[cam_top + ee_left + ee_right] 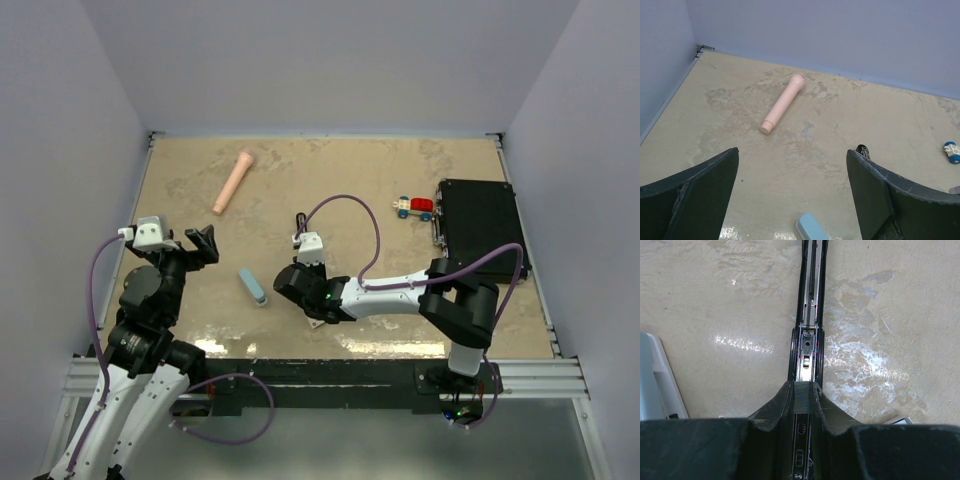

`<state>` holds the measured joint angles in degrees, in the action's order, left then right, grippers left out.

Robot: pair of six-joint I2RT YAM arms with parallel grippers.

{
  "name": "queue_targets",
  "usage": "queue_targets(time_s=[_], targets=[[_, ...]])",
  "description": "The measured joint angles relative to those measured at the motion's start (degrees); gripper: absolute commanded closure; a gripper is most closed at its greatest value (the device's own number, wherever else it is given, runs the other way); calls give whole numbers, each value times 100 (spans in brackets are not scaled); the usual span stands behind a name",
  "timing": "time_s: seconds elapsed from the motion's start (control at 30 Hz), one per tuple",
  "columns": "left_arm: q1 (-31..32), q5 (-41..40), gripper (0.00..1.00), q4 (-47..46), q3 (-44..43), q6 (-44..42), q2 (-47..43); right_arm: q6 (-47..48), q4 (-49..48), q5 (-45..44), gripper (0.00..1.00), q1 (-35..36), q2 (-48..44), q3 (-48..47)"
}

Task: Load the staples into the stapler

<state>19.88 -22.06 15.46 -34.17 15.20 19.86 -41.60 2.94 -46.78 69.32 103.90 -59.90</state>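
Top view: the right gripper (pixel 303 233) is stretched across to mid-table. It is clamped on a slim black stapler (pixel 301 218) whose long axis runs on from the fingers toward the far wall. The left gripper (pixel 200 243) hovers to its left, jaws wide apart and empty. Between the two, nearer the arm bases, lies a pale blue oblong block (pixel 252 285), probably another, smaller stapler.

Left wrist view: that block sits at the bottom edge between the spread fingers. A pink plastic cylinder (pixel 783 103) lies well beyond it.

Right wrist view: the fingers pinch the stapler's rear, and its silver magazine channel (pixel 809 315) lies open upward, pointing straight away. The pale blue block with its white base is cut off at the left edge.

Staples would have to drop in along that channel, and the free left arm seems the better placed to fetch them.
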Motion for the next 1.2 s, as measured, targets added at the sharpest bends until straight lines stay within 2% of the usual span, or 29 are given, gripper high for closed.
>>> queue_targets(time_s=[0.53, 0.73, 1.2], targets=[[0, 0, 7, -2, 0, 0, 0, 0, 4, -4, 95, 0, 118, -31], [0, 0, 7, 0, 0, 0, 0, -28, 26, -13, 87, 0, 160, -76], [0, 2, 7, -2, 0, 0, 0, -94, 52, -9, 77, -7, 192, -127]])
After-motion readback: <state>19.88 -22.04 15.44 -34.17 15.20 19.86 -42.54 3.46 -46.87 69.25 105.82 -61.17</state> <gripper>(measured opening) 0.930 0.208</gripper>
